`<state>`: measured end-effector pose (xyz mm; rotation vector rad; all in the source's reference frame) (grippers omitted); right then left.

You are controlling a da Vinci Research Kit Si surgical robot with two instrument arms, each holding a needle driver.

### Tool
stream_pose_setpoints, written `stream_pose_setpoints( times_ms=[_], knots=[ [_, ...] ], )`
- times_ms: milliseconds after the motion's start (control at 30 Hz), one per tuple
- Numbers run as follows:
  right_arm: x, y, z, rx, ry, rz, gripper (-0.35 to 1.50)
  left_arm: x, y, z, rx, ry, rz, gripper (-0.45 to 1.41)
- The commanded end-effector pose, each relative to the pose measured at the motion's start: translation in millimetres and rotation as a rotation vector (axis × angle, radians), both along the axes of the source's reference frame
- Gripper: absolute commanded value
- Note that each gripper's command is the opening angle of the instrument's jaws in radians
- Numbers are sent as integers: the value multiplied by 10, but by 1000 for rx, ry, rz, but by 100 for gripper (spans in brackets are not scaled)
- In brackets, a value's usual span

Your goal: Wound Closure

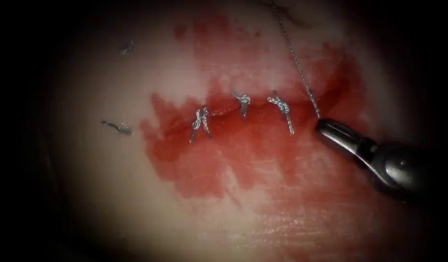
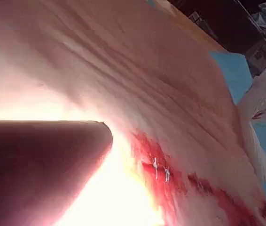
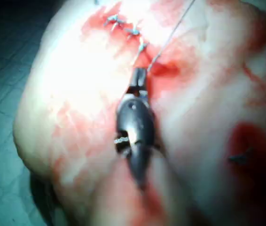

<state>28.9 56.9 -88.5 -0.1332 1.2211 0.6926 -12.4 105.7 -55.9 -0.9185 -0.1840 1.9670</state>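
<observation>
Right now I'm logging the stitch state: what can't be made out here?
- Thread: its far end is lost in the endoscope view's dark upper edge.
- Right hand: shut on the thread; whether the thread enters the tissue is hidden by its tip.
- Left tool's shaft: blurred.

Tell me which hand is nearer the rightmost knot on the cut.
Right. The right hand sits just right of the rightmost knot, shut on the thread. The left arm's shaft lies farther off.
</observation>
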Motion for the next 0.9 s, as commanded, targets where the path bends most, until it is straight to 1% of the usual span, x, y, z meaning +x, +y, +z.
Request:
stream_pose_setpoints(
  times_ms=[33,200,300,333,367,400,433,467,500,533,600,633,700,733,767,800,867,900],
  knots=[
    [9,1,8,1,0,1,-35,-5,10,1,-5,-1,-1,-35],
    [8,-1,11,0,-4,-4,-35,-3,5,1,-6,0,1,-35],
    [8,2,5,-1,18,-8,-35,-12,-16,-3,11,-69,46,-35],
    [9,6,1,1,25,-6,-35,-17,-27,-9,17,-92,55,-35],
    [9,9,-2,3,29,-6,-18,-20,-33,-13,21,-103,59,-35],
    [9,11,-5,1,29,-10,21,-23,-38,-17,24,-115,64,-35],
    [7,15,-17,20,48,-9,91,-32,-53,-35,40,-157,80,-35],
    [7,15,-17,20,48,-9,91,-32,-53,-35,40,-157,80,-35],
    [5,15,-26,25,58,-15,111,-37,-60,-49,50,-181,89,-35],
    [4,14,-32,29,72,-26,120,-41,-67,-61,58,-202,98,-35],
    [2,14,-39,40,78,-42,132,-47,-78,-74,63,-225,110,-35],
    [1,13,-46,53,80,-45,140,-52,-89,-85,65,-243,121,-35],
    [0,13,-50,64,83,-62,142,-57,-103,-97,65,-256,133,-35],
    [-1,14,-55,77,96,-93,137,-59,-119,-108,63,-267,145,-35],
    [-2,16,-59,83,109,-109,126,-59,-124,-111,63,-269,148,-35],
    [-1,21,-65,94,126,-132,115,-59,-138,-120,62,-273,156,-35],
    [2,28,-71,114,133,-164,105,-58,-152,-127,61,-278,165,-35],
    [8,33,-74,130,141,-196,86,-58,-167,-132,55,-273,169,-35]
  ],
)
